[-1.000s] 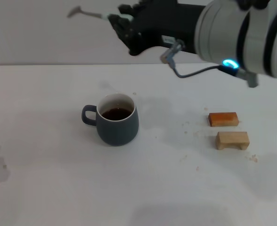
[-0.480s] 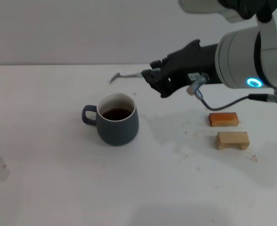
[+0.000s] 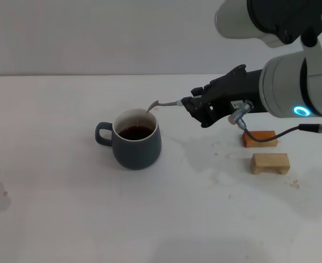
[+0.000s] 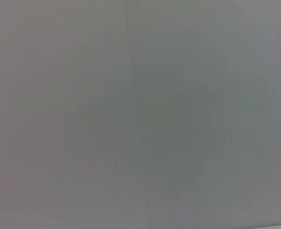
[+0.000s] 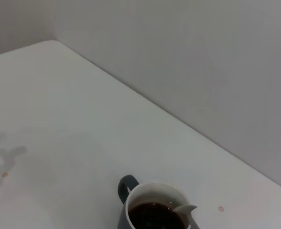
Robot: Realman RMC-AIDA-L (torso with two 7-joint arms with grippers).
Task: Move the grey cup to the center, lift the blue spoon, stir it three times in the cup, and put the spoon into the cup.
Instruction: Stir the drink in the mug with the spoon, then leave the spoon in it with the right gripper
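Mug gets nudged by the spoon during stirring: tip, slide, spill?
The mug probably won't tip: it looks wide at the base. It may slide a little on the smooth table. The coffee sits well below the rim, so a spill seems unlikely from the spoon in the right end effector.

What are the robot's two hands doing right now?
Right gripper: shut on the blue spoon, its bowl at the grey cup's rim.
Left gripper: not in view.

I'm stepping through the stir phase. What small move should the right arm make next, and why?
Probably lower the spoon tip a little into the liquid. The right gripper holds the blue spoon with its bowl just at the far rim of the grey cup, above the dark liquid and not yet dipped, so stirring cannot begin.
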